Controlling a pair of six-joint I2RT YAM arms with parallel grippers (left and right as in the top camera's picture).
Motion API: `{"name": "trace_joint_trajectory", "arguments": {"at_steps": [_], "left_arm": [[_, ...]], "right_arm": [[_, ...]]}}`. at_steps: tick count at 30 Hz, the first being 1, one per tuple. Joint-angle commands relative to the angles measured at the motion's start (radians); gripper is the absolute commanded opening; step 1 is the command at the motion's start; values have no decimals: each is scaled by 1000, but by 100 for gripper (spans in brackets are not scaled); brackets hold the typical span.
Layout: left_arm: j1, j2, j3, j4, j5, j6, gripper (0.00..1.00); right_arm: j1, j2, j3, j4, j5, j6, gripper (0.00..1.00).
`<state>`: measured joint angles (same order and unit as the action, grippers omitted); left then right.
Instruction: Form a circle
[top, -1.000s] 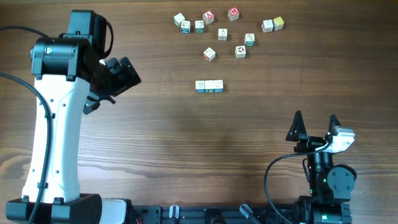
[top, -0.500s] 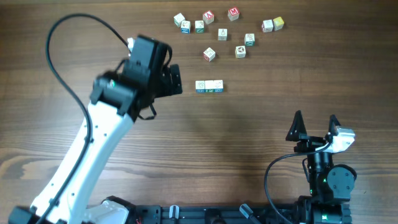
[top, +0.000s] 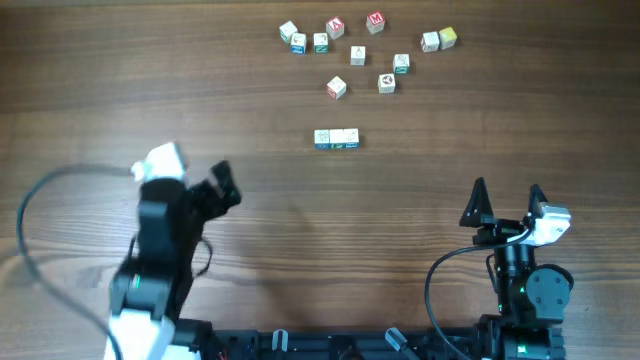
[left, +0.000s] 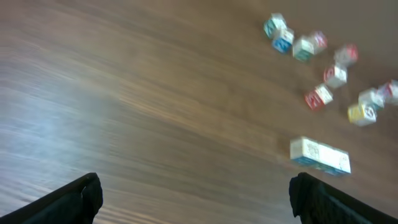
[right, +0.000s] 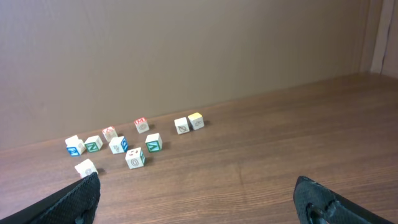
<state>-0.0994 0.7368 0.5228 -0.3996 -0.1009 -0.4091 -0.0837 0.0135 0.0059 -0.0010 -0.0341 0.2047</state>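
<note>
My left claw (top: 215, 188) and right claw (top: 507, 198) both gape wide, empty, well short of the letter cubes (top: 357, 55) scattered across the far desk (top: 300, 250); one row of three touches, no ring yet

— What do you have here besides the job itself?
— You have a brown wood table (top: 300, 230). From overhead its grain runs from 9 to 3 o'clock.
— And at the edges?
— You'll see a black rail (top: 330, 345) along the table's edge at 6 o'clock.
— Behind the table?
— From the right wrist you see a plain tan wall (right: 186, 50) at 12 o'clock, with a paler strip (right: 385, 31) at 2 o'clock.
</note>
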Motion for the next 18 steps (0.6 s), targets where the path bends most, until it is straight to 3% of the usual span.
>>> {"name": "trace_joint_trajectory", "arguments": {"at_steps": [1,3,6,12,18], "left_arm": [[123,-250,-205,64,97,10,100],[184,-429,-311,93,136,10,100],[208,-539,-357,95,138,10,100],[187,-608,-388,158,82,116,100],[175,-684,-470,249,35,145,100]], "right_arm": [[2,-9,-1,2,-16,8,100],[2,-9,-1,2,-16,8,100],[2,-9,-1,2,-16,8,100],[2,-9,-1,2,-16,8,100],[2,-9,-1,2,-16,8,100]]}}
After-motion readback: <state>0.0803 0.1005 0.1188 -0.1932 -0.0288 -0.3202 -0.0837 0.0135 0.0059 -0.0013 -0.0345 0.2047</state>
